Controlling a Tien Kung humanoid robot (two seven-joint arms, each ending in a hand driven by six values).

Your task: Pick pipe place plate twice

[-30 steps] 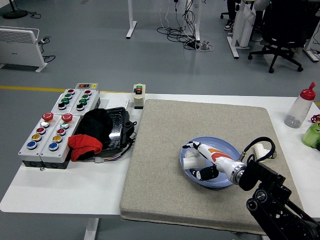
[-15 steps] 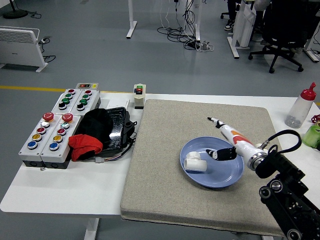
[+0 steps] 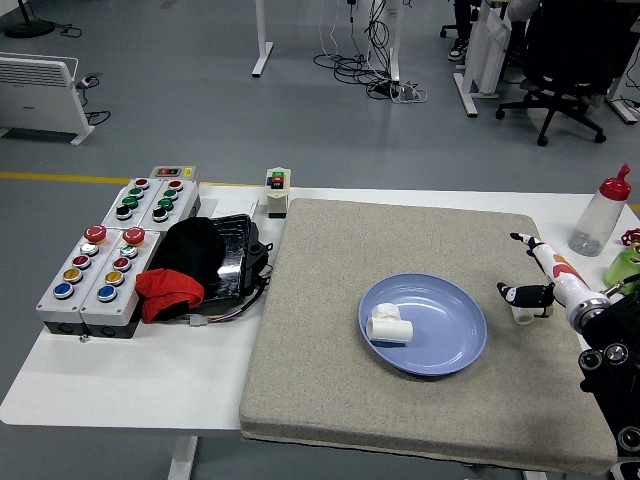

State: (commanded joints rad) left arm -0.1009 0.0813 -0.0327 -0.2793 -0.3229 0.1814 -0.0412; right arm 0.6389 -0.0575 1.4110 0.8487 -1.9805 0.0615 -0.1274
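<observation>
One white pipe (image 3: 389, 326) lies in the blue plate (image 3: 450, 345) on the mat (image 3: 330, 400). The right hand (image 3: 545, 280) hovers at the mat's right side, fingers (image 3: 525, 293) released, over a second pipe (image 3: 523, 316).

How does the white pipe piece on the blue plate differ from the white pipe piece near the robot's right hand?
The pipe piece on the plate lies inside the blue plate, while the second pipe piece lies on the grey mat, right of the plate. The first is in full view and nothing is near it; the second is partly hidden by the right hand, so its size and shape are hard to judge. Both are white.
</observation>
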